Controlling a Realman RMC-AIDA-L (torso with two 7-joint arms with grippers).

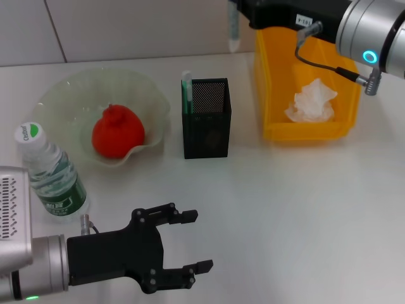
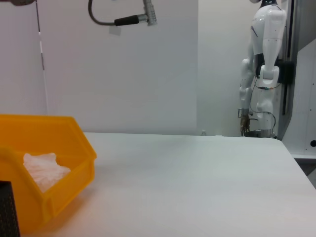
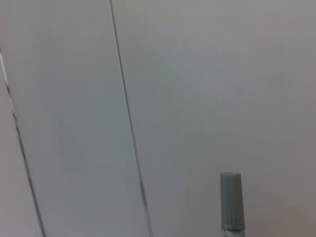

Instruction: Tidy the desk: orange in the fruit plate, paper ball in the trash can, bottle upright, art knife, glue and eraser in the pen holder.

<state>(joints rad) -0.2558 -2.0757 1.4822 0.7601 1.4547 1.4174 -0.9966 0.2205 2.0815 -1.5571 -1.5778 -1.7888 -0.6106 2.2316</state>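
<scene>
The orange (image 1: 118,132) lies in the clear fruit plate (image 1: 149,95). Left of the plate, the bottle (image 1: 54,174) stands upright. A green slim item (image 1: 186,88) pokes out of the black mesh pen holder (image 1: 207,117), whose edge also shows in the left wrist view (image 2: 7,207). The paper ball (image 1: 311,101) (image 2: 44,168) rests in the yellow trash can (image 1: 272,76) (image 2: 59,143). My right gripper (image 1: 243,12) is high at the back, shut on a slim grey stick (image 1: 233,31) (image 3: 231,202); whether that is the glue or the art knife I cannot tell. My left gripper (image 1: 183,244) hovers open near the front edge. The eraser is out of view.
The white tabletop (image 1: 304,209) stretches to the right of my left gripper. A cable (image 1: 316,60) from the right arm hangs over the trash can. A white humanoid robot (image 2: 261,69) stands beyond the table's far end.
</scene>
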